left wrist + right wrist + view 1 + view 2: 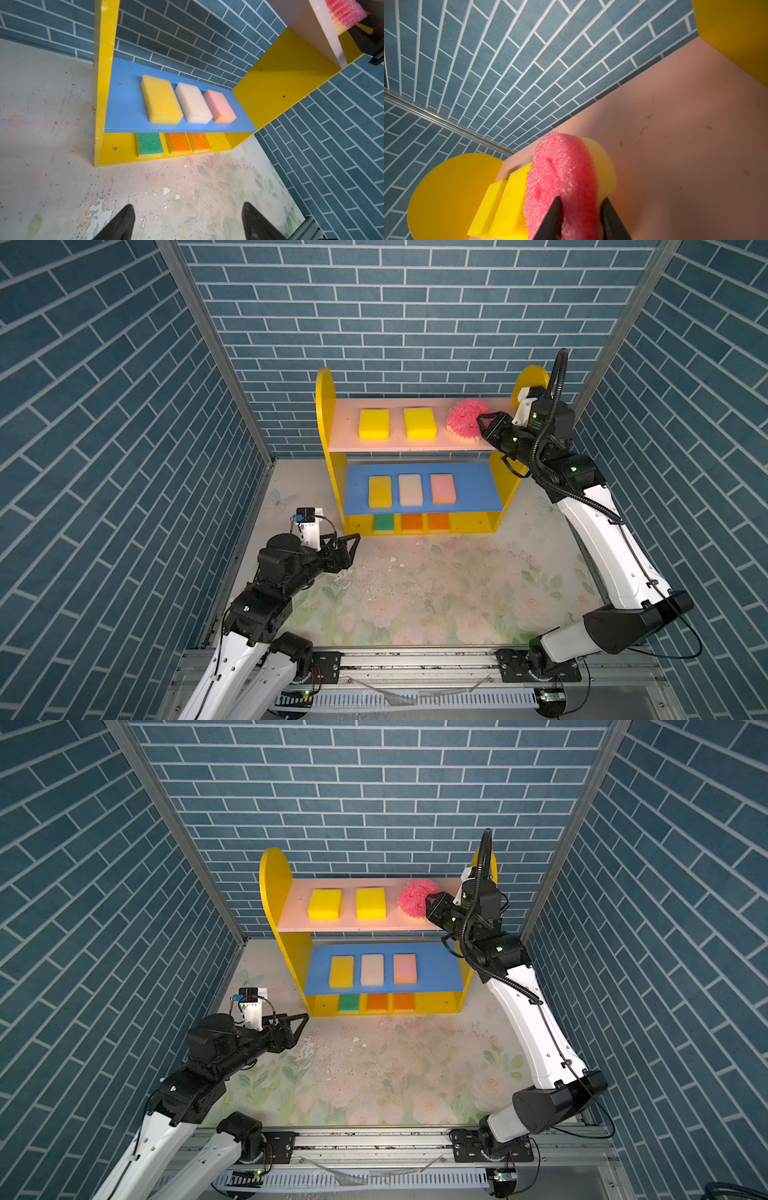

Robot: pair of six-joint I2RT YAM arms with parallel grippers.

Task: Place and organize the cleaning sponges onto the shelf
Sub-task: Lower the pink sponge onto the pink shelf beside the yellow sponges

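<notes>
The shelf (332, 472) stands at the back with all the cleaning sponges on it. My right gripper (484, 425) (581, 200) is at the right end of the pink upper board, shut on the edge of the round pink sponge (465, 423) (566, 170), which rests tilted on the board. Two yellow sponges (374, 423) (420, 423) lie to its left. The blue board carries a yellow (161, 99), a cream (193, 104) and a pink sponge (220, 107). On the base lie a green (149, 143) and two orange sponges (178, 142). My left gripper (353, 543) (188, 207) hovers open and empty before the shelf's left foot.
Blue brick-pattern walls close in on three sides, right behind the shelf. The worn floral tabletop (415, 593) stretches in front of the shelf. The right arm's forearm (602, 539) runs along the right wall. A metal rail (415, 659) marks the front edge.
</notes>
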